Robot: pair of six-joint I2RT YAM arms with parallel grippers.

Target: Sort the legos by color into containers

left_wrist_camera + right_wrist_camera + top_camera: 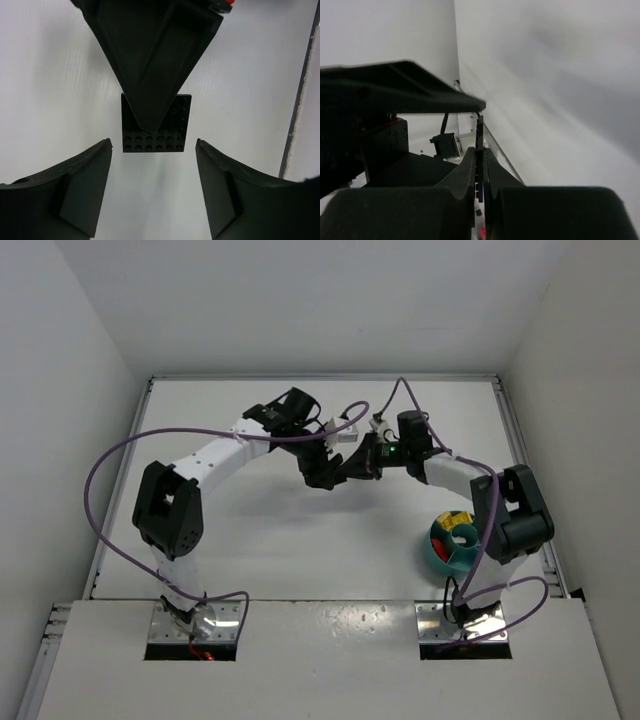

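My right gripper (479, 150) is shut on a thin black studded plate (479, 130), seen edge-on between its fingers. In the left wrist view the plate (172, 140) hangs flat-on from the right gripper's fingers (150, 75), which come down from above. My left gripper (152, 142) is open, one finger on each side just below the plate, not touching it. In the top view both grippers meet at mid-table, left (318, 475) and right (352, 465). The teal bowl (432, 552) stands at the near right, with yellow bricks (463, 538) and something red inside. No lavender brick shows.
Purple cables loop over both arms (110, 465). A metal rail (300, 100) runs along the table's right edge. White walls close the table in on three sides. The right arm's elbow (515, 515) stands right beside the bowl.
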